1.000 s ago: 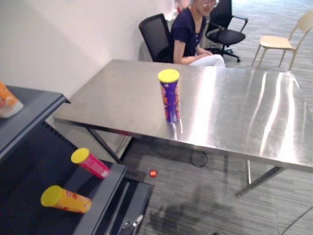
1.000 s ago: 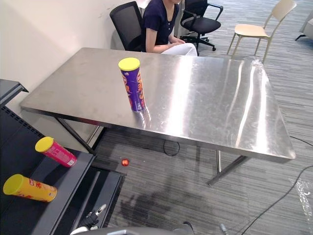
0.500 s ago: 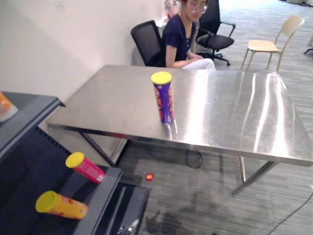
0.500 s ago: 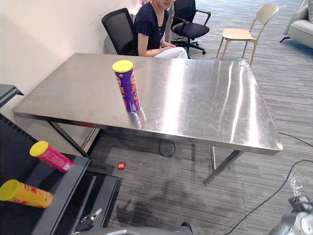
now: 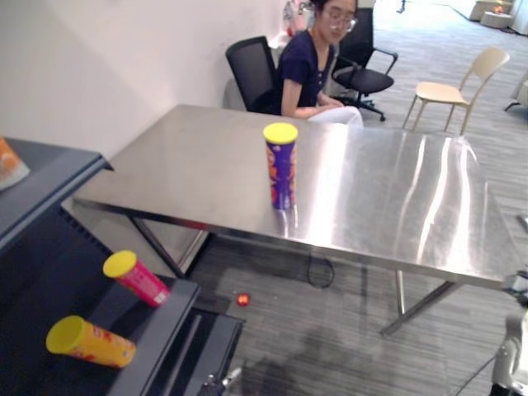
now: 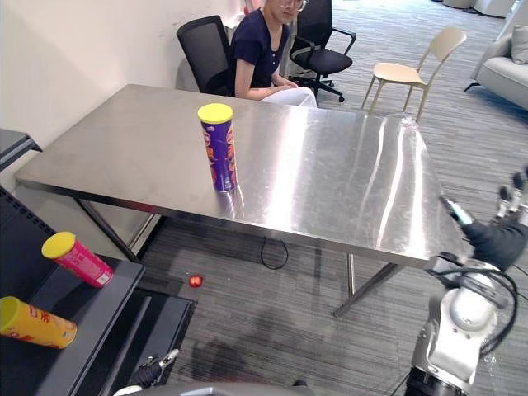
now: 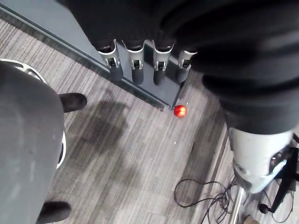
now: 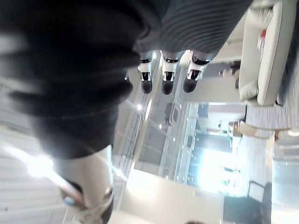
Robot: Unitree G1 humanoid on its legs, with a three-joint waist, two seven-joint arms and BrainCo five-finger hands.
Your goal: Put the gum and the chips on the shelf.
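Note:
A purple chips can [image 5: 280, 165] with a yellow lid stands upright near the front edge of the steel table [image 5: 396, 198]. A pink can [image 5: 136, 278] and a yellow can [image 5: 89, 341] stand upright on the lower board of the dark shelf [image 5: 155, 340] at the left. My right hand [image 6: 505, 235] is raised past the table's right front corner, open and holding nothing, far from the purple can. My left hand [image 7: 140, 65] hangs low beside the shelf's base with straight fingers over the carpet, open.
An orange packet [image 5: 10, 165] lies on the shelf's top board. A person [image 5: 313, 62] sits on a black office chair at the table's far side. A beige chair [image 5: 450, 91] stands behind. A small red ball [image 5: 242, 299] lies on the carpet under the table's front.
The camera has shifted a little. My right hand has come up into view at the right of the table. The cans have not moved.

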